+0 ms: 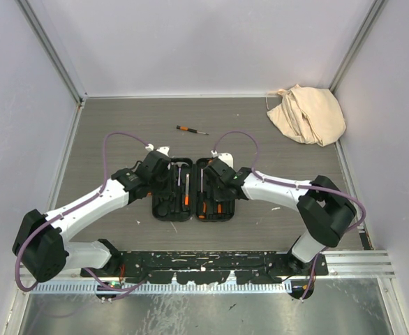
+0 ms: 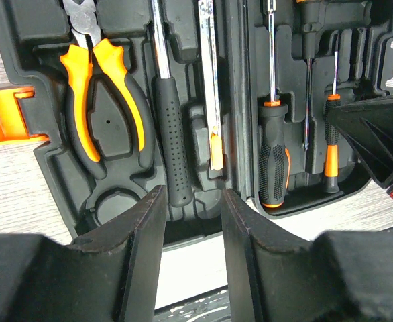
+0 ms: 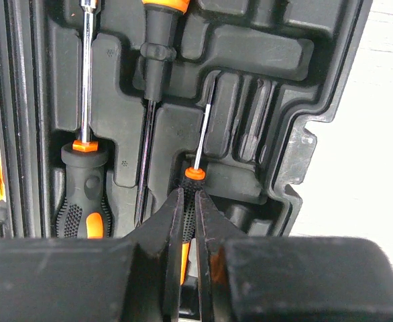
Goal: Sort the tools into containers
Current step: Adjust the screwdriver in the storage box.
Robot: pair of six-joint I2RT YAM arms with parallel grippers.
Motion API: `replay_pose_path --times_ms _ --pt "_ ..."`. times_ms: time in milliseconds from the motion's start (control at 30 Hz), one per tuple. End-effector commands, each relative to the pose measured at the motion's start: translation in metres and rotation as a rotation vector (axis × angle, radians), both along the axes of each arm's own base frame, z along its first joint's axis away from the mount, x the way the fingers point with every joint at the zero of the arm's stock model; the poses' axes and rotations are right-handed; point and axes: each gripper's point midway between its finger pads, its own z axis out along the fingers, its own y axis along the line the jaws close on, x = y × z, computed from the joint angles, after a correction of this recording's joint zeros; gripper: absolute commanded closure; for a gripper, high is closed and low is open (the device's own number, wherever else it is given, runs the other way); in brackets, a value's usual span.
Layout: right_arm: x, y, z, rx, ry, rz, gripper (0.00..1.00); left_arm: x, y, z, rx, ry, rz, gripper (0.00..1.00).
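Right wrist view: my right tool [image 3: 191, 228] is clamped on the handle of a small screwdriver [image 3: 196, 174] lying in its slot in the open black case [image 3: 263, 60]. My left tool [image 2: 193, 221] hangs over the case's other half, mid-table [image 1: 121, 125], its 2 fingers apart.

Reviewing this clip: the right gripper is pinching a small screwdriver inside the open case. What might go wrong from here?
1. The right gripper pinches the thin orange-handled screwdriver by its handle alone; it may twist and seat askew in the black plastic clamshell tool case.
2. The open left gripper hovers over the same case; the two might clash.
3. A loose black-and-orange screwdriver lies beyond the case; reaching across could snag seated tools.
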Motion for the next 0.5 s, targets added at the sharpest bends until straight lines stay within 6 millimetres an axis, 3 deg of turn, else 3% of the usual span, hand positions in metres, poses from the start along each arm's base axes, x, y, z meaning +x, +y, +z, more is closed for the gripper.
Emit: replay_pose_path --times_ms 0,333,467 --pt "-0.064 -0.046 -0.076 -0.194 0.243 0.033 1.0 0.008 -0.006 0.011 -0.038 -0.042 -0.004 0.61" --pt "-0.101 -0.057 -0.11 -0.273 0.335 0.043 1.0 0.007 -0.006 0.01 -0.04 -0.041 0.001 0.61" --pt "-0.093 -0.052 -0.097 -0.251 0.282 0.033 1.0 0.008 -0.006 0.011 -0.043 -0.043 -0.001 0.61"
